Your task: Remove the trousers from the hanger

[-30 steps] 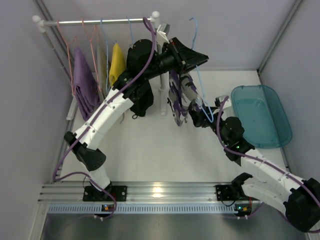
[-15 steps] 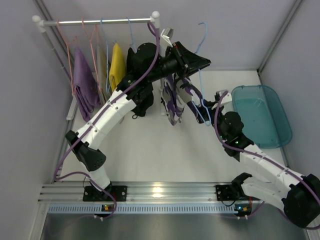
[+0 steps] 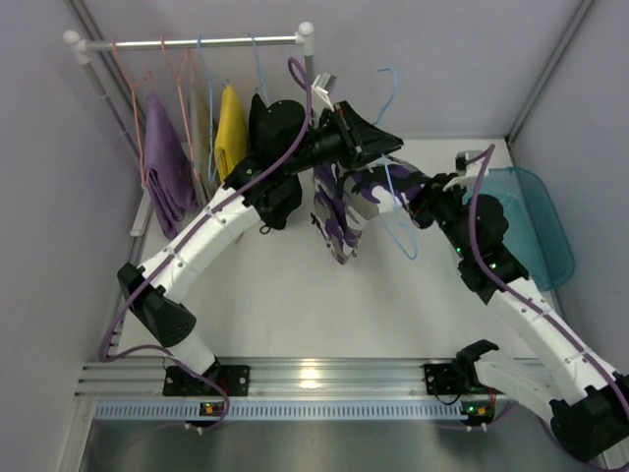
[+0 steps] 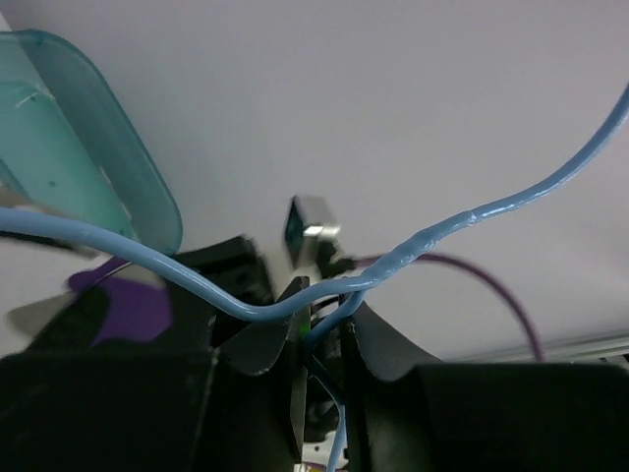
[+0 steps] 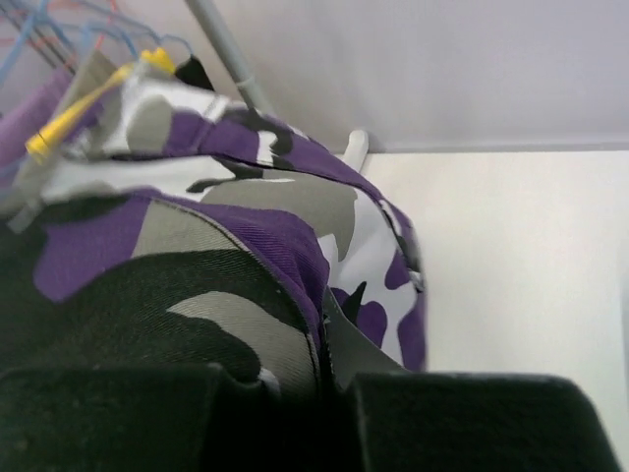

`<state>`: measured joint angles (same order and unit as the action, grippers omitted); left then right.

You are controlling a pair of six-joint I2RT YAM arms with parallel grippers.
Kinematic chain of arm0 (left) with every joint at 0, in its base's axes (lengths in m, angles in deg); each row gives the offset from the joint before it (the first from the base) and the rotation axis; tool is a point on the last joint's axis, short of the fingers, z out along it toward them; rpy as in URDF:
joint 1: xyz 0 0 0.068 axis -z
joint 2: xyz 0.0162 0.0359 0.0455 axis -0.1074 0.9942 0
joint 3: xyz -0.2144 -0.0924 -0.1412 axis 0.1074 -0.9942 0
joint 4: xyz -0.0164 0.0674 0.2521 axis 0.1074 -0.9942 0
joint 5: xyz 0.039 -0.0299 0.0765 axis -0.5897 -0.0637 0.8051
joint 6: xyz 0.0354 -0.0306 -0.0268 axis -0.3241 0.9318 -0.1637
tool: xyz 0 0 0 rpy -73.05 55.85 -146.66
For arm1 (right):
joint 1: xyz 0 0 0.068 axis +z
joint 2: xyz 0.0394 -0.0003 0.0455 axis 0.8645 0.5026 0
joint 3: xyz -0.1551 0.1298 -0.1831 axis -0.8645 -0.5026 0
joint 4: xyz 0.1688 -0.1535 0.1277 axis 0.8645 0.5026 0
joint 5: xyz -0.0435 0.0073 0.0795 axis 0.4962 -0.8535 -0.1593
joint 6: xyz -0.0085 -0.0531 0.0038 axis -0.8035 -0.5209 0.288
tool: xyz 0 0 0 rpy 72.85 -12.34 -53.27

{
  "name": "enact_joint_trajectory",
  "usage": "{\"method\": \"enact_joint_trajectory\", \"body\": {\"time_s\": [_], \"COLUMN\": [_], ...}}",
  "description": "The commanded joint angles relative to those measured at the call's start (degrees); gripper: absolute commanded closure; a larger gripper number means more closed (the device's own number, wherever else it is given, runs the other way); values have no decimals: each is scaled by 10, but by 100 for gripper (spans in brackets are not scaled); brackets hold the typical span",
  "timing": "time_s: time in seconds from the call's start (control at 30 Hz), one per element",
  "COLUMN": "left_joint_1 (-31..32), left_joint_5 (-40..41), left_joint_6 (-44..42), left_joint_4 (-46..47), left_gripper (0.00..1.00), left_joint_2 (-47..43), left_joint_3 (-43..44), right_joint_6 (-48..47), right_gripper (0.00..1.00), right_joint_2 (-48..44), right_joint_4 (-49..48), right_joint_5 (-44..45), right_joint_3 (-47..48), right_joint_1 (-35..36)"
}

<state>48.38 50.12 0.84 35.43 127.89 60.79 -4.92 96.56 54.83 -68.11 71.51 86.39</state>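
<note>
Trousers (image 3: 342, 211) in purple, white and dark camouflage patches hang near the middle of the table in the top view, draped over a thin blue hanger (image 4: 437, 234) and sagging below it in loose folds. Treat them as soft, light cloth with no stiffness of their own: they will probably stretch, bunch and slide along the smooth wire rather than lift off in one piece, and a seam or waistband could catch at the hanger's corner. Your best hold is a thick fold or hem, not a single layer. At 3 o'clock from the cloth, the right gripper (image 5: 329, 366) has its jaws pinched narrow on such a fold, with fabric filling its wrist view. At 12 o'clock, the left gripper (image 4: 324, 339) is clamped on the hanger wire just below the hook, so you have a fixed point to pull against. Draw the cloth sideways along the bar, slowly. The black trousers (image 3: 285, 208) hang at 9 o'clock, partly behind the left arm. Further out, the teal bin (image 3: 526, 241) lies at 3 o'clock and the rail (image 3: 197, 42) at 10 o'clock.
</note>
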Motion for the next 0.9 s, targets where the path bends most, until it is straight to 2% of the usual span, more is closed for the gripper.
{"method": "enact_joint_trajectory", "body": {"time_s": [0.0, 0.2, 0.43, 0.63, 0.87], "left_joint_1": [-12, -17, -17, -17, -17], "left_joint_5": [-27, -23, -29, -40, -47], "left_joint_6": [-57, -102, -122, -129, -134], "left_joint_4": [67, 53, 51, 54, 52], "left_gripper": [100, 100, 100, 100, 100], "left_joint_2": [-50, -75, -83, -86, -87], "left_joint_3": [-35, -107, -167, -204, -248], "right_joint_6": [99, 231, 347, 398, 444], "right_gripper": [100, 100, 100, 100, 100], "right_joint_2": [-39, -24, -4, 12, 19], "right_joint_4": [15, 86, 93, 90, 71], "right_joint_5": [-62, -214, -290, -314, -298], "right_joint_3": [105, 213, 325, 422, 480], "right_joint_1": [-59, -167, -230, -281, -311]}}
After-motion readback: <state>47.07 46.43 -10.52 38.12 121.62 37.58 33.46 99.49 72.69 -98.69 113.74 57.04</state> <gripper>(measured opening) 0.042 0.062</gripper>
